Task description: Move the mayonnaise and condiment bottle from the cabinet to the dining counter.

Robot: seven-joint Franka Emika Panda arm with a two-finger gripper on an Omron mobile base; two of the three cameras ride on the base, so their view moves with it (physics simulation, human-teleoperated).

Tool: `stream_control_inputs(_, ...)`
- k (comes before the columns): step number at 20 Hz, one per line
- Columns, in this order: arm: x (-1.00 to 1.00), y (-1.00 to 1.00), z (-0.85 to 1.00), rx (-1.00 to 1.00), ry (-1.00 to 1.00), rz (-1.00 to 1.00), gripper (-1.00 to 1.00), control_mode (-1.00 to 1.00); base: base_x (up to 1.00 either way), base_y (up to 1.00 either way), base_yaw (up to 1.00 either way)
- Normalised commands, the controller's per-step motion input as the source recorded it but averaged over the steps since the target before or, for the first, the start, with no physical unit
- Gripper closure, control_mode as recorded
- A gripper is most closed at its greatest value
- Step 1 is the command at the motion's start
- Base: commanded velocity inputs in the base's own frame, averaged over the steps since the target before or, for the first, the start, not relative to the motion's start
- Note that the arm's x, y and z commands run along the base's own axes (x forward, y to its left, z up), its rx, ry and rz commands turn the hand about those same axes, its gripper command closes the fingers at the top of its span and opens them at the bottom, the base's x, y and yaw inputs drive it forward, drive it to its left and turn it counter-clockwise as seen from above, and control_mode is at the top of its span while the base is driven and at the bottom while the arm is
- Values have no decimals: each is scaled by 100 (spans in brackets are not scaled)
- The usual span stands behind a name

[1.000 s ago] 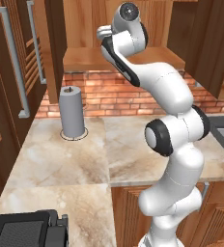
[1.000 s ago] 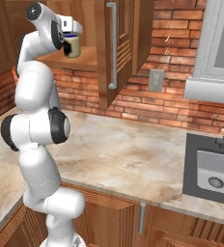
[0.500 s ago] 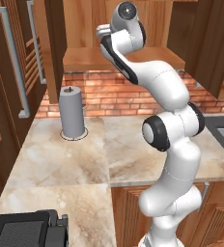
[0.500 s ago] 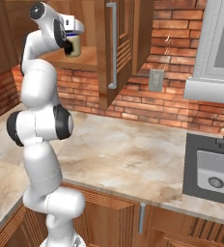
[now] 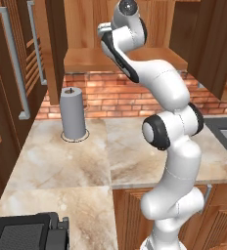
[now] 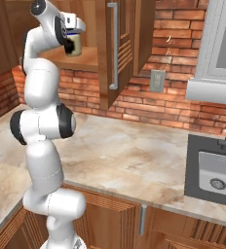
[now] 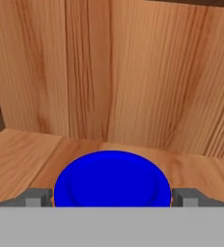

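Straddling mayonnaise [image 7: 112, 177] lid in cabinet [image 7: 133, 82], claw [image 7: 112, 197] closed on jar, gripping it.

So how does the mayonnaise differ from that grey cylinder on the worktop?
The mayonnaise is held up just above the cabinet shelf; the grey cylinder stands on the marble worktop below. The mayonnaise is cream with a blue lid; the cylinder is plain grey. The mayonnaise has the gripper closed on it; the cylinder stands apart from the arm. Both are upright.
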Motion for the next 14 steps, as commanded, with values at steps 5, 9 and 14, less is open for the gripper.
stream_control_inputs(5,-86,0,0,0,-9,0,100,-100,0,0,0)
stream_control_inputs(9,-100,0,0,0,-19,0,100,-100,0,0,0)
stream_control_inputs(14,-100,-3,5,0,-21,-1,100,-100,0,0,0)
